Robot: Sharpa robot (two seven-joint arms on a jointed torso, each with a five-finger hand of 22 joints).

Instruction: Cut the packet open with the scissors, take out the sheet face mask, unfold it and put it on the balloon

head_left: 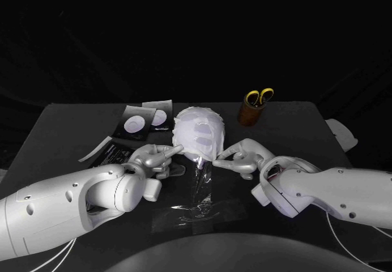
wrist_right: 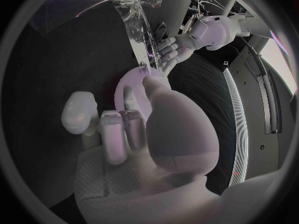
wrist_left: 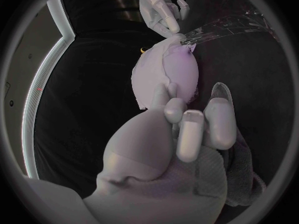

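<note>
mask (head_left: 200,130) lies over the balloon (wrist_left: 184,72), centre of the table (head_left: 73,124). clear film (head_left: 196,192) trails from its near end toward the robot. right hand (head_left: 238,160) has fingers pinched together on the mask's near edge where the film starts. left hand (head_left: 155,161) has fingers curled at the near-left edge, can't tell if gripping. scissors (head_left: 260,96) upright in a holder (head_left: 251,115), far right. cut packet (head_left: 140,120) far left.

Blades of the scissors (head_left: 260,97) hide inside the brown holder (head_left: 250,115). Print on the packet (head_left: 108,151) is too small to read.
</note>
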